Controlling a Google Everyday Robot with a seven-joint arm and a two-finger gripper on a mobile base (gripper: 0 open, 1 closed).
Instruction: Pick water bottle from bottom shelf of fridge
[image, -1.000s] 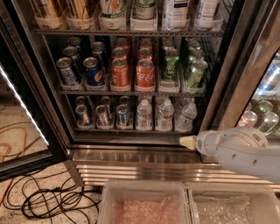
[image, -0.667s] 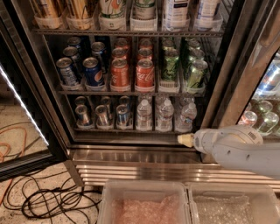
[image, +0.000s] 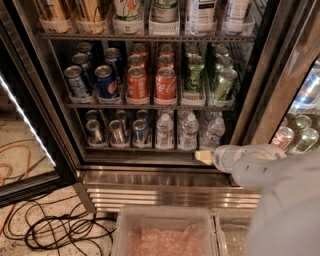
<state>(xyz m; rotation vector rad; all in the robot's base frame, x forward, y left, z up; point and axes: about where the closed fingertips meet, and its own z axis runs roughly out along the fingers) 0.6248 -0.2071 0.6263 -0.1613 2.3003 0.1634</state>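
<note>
Camera view: bottle sits above and behind the tool tip

So the water bottle (image: 214, 133) I'd go for is the right-hand one of three clear bottles standing at the front of the bottom shelf (image: 100, 148). It's upright, white cap on top, long axis vertical. Two more bottles (image: 188, 131) stand just beside it on the left, and slim silver cans (image: 117, 132) fill the rest of that row.

The tool (image: 203, 157) comes in from the lower right on a white arm (image: 250, 167). Its cream tip is low, at the shelf's front lip, just under and a touch left of that bottle's base, and doesn't look to be touching it. From the tip, the bottle lies upward and deeper into the fridge (image: 260, 100), so my guess is the next move has to rise and push in.

Can't tell if the tool is spread or pressed together, since only a cream nub shows past the arm. Bottles behind the front row are too dark to count. A clear bin (image: 165, 215) down front is cut off by the frame edge.
</note>
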